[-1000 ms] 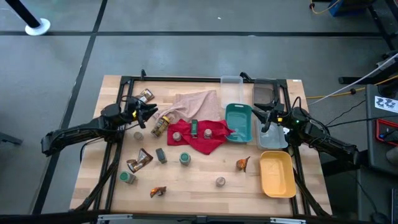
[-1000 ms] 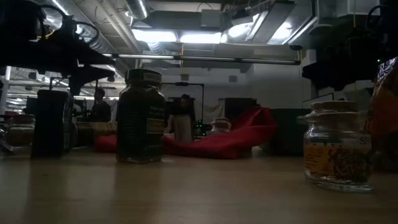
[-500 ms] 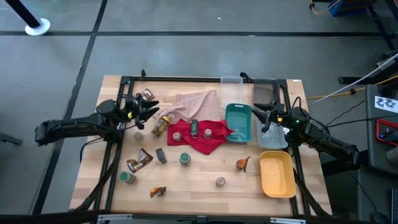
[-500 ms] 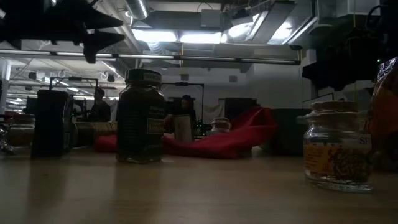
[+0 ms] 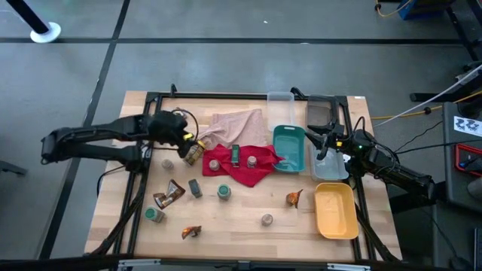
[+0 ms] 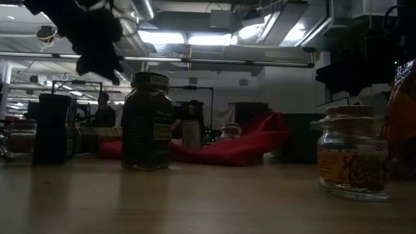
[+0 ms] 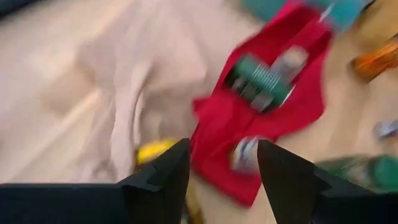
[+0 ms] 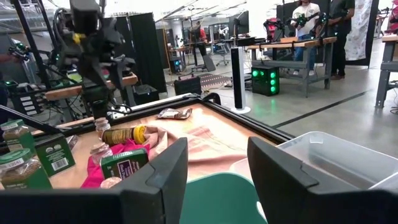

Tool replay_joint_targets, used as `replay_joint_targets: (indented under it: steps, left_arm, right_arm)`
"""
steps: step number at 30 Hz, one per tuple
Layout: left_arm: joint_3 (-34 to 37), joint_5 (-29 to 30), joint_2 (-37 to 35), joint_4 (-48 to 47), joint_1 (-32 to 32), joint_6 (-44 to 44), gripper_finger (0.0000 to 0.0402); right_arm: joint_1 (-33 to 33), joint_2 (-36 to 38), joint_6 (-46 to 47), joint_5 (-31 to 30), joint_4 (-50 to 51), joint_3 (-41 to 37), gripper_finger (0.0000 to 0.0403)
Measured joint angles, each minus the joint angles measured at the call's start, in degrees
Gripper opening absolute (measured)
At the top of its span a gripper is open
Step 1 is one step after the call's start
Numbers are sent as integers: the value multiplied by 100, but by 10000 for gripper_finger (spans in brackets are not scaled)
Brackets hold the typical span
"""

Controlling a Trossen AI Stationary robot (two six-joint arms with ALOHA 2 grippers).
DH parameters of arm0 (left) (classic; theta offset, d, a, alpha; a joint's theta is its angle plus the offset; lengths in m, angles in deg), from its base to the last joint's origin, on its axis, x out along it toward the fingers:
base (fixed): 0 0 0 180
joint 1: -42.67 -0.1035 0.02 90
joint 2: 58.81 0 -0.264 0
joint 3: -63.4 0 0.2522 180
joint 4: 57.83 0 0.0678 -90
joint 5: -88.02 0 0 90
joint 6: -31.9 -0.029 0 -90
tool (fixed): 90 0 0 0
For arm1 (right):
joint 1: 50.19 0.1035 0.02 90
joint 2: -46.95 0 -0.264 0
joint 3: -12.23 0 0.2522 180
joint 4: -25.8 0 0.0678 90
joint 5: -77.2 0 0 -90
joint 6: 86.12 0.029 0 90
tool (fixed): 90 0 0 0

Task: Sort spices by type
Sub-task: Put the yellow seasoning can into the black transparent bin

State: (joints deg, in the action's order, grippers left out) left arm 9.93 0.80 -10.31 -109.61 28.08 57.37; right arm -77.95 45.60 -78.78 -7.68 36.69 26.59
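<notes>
Left hand [image 5: 183, 135], fingers parted and empty, above the yellow-capped bottle [image 5: 195, 153]. Right hand [image 5: 325, 142], parted and empty, over the teal tray [image 5: 289, 147].

On the bench [image 5: 241, 226], the left gripper [image 5: 183, 134] hangs at about nine o'clock of the red cloth [image 5: 245, 167], just above the yellow-capped bottle [image 5: 195, 152], which lies tilted by the beige cloth [image 5: 237, 126]. The right gripper [image 5: 322, 143] waits at three o'clock, between the teal tray [image 5: 290, 147] and the clear tray [image 5: 331, 167]. The yellow tray [image 5: 336, 211] sits toward five o'clock.
</notes>
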Motion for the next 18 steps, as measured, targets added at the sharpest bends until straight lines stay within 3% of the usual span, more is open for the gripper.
replay_joint_targets:
  steps: [18]
  left_arm:
    - [-5, -93, 1792, -311, -20, -174, 173]
  right_arm:
    - [1, 0, 6, 2, 2, -1, 168]
